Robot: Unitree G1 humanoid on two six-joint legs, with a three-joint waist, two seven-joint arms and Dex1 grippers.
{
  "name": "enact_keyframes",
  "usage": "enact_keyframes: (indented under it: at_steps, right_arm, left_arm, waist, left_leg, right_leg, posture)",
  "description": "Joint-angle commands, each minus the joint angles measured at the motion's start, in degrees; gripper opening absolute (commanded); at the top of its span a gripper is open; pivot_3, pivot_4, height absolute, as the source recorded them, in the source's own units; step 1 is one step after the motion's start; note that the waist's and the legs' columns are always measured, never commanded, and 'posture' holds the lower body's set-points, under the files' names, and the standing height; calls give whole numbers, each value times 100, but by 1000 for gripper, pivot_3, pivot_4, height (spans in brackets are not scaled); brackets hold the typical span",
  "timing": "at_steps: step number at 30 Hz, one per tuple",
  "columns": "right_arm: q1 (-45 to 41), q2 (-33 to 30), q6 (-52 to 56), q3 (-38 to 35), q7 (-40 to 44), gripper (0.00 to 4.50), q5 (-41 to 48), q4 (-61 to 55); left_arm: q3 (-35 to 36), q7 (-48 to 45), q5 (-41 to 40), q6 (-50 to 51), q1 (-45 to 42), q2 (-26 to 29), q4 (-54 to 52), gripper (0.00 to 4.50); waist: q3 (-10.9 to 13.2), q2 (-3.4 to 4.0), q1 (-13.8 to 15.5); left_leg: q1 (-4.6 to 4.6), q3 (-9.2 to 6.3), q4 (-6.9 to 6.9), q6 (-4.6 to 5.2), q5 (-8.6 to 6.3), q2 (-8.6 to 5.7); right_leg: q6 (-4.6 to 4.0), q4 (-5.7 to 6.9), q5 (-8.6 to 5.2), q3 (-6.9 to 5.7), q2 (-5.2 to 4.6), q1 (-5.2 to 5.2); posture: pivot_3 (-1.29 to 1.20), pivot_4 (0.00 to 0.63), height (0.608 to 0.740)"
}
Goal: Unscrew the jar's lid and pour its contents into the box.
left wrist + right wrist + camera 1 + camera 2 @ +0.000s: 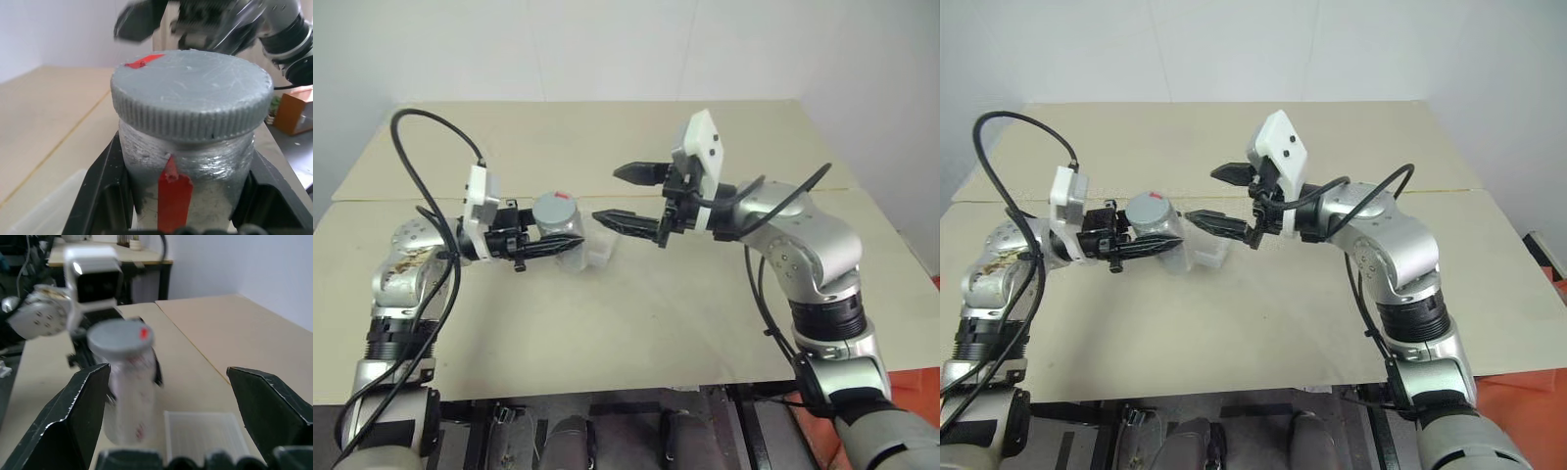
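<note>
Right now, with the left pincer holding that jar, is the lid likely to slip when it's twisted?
Probably not: the lid has a ribbed edge that should grip. The jar looks stiff, and the left pincer clamps its body, so it likely won't turn.

The jar (188, 161) runs off the lower edge of the left wrist view, its base unseen, and its frosted wall hides the contents. The right tool (146, 19) is a dark blur behind the lid (190, 90). In the head views the jar covers only part of the box (599, 255). The box's near edge is cut off in the right wrist view.
</note>
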Motion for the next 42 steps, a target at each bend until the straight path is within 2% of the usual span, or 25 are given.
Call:
enact_keyframes:
  at_steps: [1, 10, 19, 28, 42]
  right_arm:
    - [-236, 229, -13, 100, -129, 4427, 19, -245]
    - [-478, 686, -61, 563, -356, 4427, -354, 46]
    - [-667, 981, -202, 646, -368, 4427, -693, 628]
    - [-674, 851, -392, 565, -188, 4427, -904, 1032]
    - [-485, 327, -257, 254, -65, 4427, -714, 813]
  left_arm:
    - [-19, -131, -8, -137, -226, -29, -14, 2029]
    - [-87, -252, 31, -171, -313, -28, 49, 2029]
    - [-72, -312, 27, -174, -332, -4, -27, 2029]
    - [8, -357, 34, -181, -325, 70, 12, 2029]
    - [28, -462, -2, -188, -338, 193, 90, 2029]
  waist:
    - [0, 0, -3]
    - [0, 0, -3]
    - [0, 0, -3]
    - [0, 0, -11]
    - [0, 0, -10]
  left_leg:
    - [0, 0, 0, 0, 0, 0]
    - [0, -1, 1, 0, 0, 0]
    - [0, -1, 2, 0, 0, 0]
    - [0, -1, 2, 0, 0, 0]
    - [0, -1, 2, 0, 0, 1]
  right_leg:
    - [0, 1, 0, 0, 0, -1]
    - [0, 2, 0, 0, 0, -1]
    - [0, 3, 0, 0, 0, -1]
    - [0, 2, 0, 0, 0, -1]
    - [0, 3, 0, 0, 0, -1]
  posture:
    - [0, 150, 740]
    - [0, 150, 740]
    - [0, 150, 740]
    - [0, 150, 740]
    - [0, 150, 740]
